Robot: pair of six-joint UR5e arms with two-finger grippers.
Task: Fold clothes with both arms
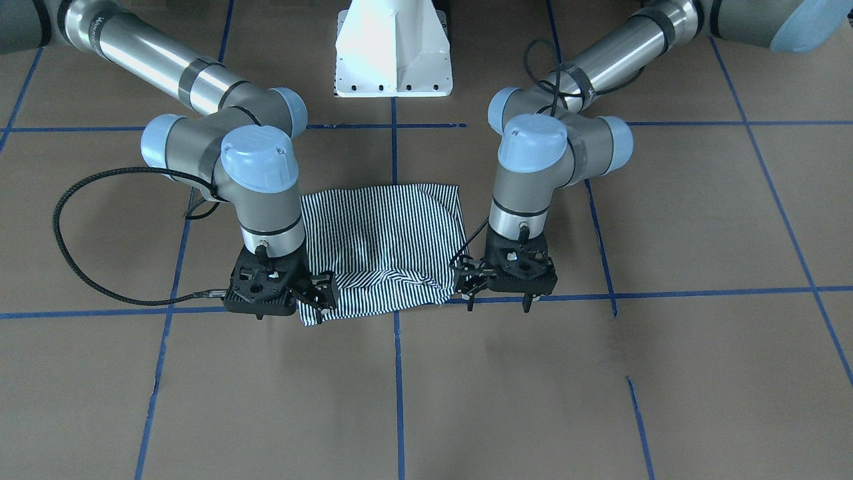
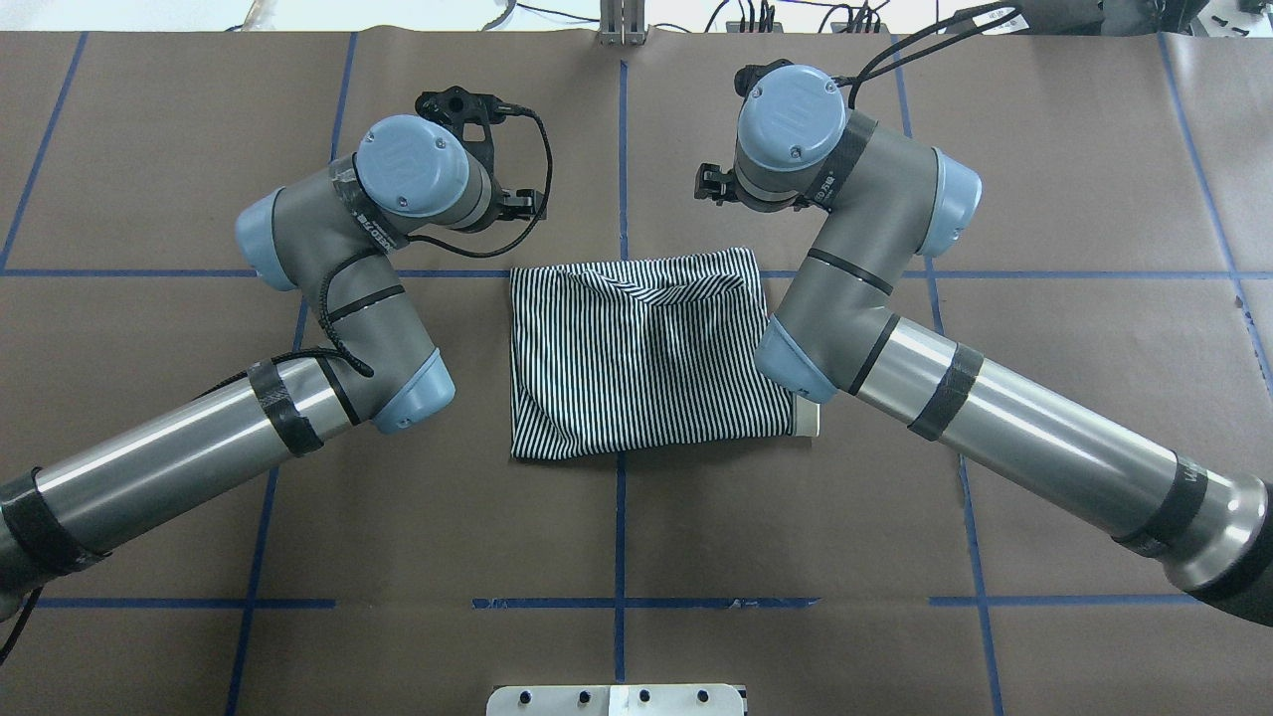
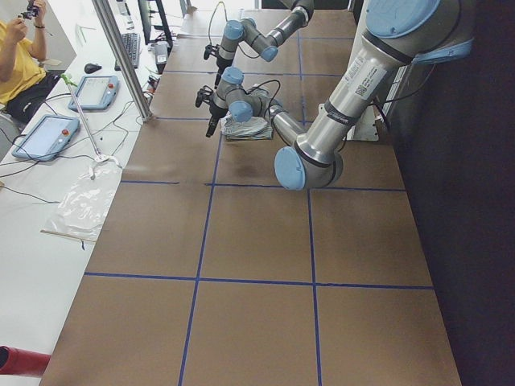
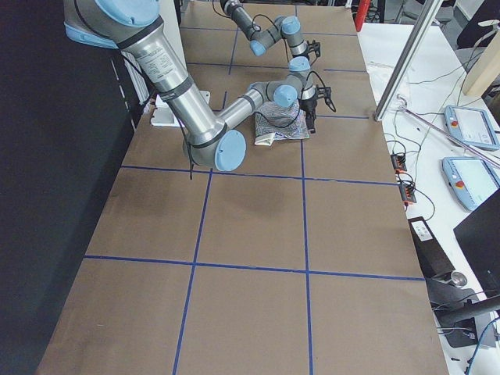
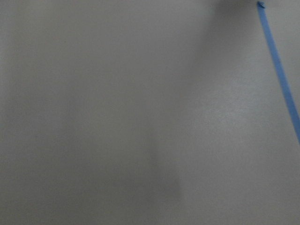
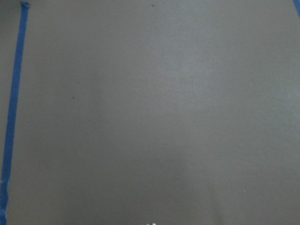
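Navy-and-white striped cloth, the polo shirt [image 2: 636, 358] lies folded into a flat rectangle on the table [image 1: 600, 387], between the two sets of fingers. The right fingers [image 1: 322, 287] hang over one corner of its rumpled edge. The left fingers [image 1: 468, 285] are just beside the other corner. Both look spread, pinching nothing. I judge they are drawing away from matching corners, leaving the shirt folded as it is.

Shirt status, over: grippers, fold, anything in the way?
Left gripper and right gripper at far corners of shirt, both open. Shirt folded to a flat rectangle, far edge rumpled. No obstruction seen.
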